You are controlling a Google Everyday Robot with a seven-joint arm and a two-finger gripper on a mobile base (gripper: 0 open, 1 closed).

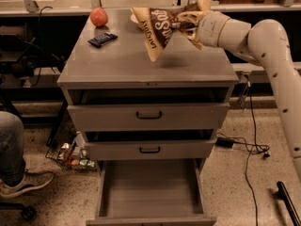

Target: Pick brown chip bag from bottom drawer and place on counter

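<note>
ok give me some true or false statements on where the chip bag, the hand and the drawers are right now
1. The hand is letting go of the crinkly dark brown chip bag above the flat grey counter. True.
2. The deep grey bottom drawer is pushed shut. False: it stands pulled open.
3. A round red fruit sits on the counter near its far edge. True.
4. The small dark blue candy bar lies inside the bottom drawer. False: it lies on the counter, just in front of the fruit.
</note>
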